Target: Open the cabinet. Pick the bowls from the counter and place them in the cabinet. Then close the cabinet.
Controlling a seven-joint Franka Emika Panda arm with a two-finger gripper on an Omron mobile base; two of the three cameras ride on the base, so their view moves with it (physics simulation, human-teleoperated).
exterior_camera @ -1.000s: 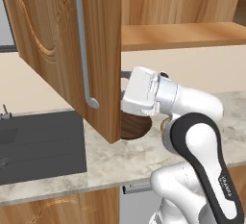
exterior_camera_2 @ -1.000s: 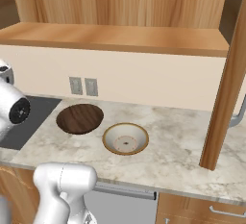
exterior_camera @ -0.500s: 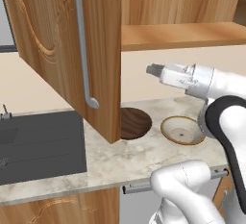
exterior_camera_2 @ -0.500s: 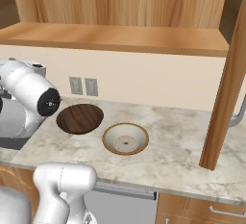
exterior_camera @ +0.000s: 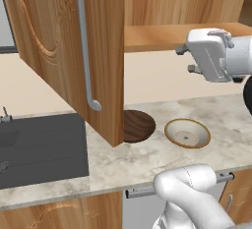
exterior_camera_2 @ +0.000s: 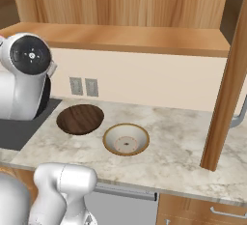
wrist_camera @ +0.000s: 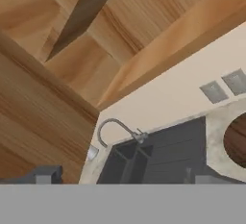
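Gripper [wrist_camera: 122,177]: your jaws stand wide apart and hold nothing; in the hand view the two dark tips sit at the bottom corners with open air between them. Your hand hangs high above the counter [exterior_camera: 147,157], level with the cabinet's open shelf.

Left to right, from the left base view:
- Sink [exterior_camera: 42,144], dark grey, set into the counter at far left. In the hand view you look down on it, with the curved faucet [wrist_camera: 117,128] at its back edge.
- Cabinet [exterior_camera: 69,51]: left door swung open toward you, its long grey handle [exterior_camera: 86,43] facing out. The door's lower corner overlaps the wood bowl from this angle.
- Wood bowl [exterior_camera: 138,125]: dark brown, upright on the counter, partly hidden behind the door.
- Tan bowl [exterior_camera: 187,133]: upright on the counter, just beside the wood bowl on its right, not touching it.

From the right base view both bowls lie in plain sight, wood bowl [exterior_camera_2: 80,119] left, tan bowl [exterior_camera_2: 126,139] right and nearer you. Two wall outlets [exterior_camera_2: 83,87] sit on the backsplash behind them. The shelf [exterior_camera_2: 135,38] above is bare wood.
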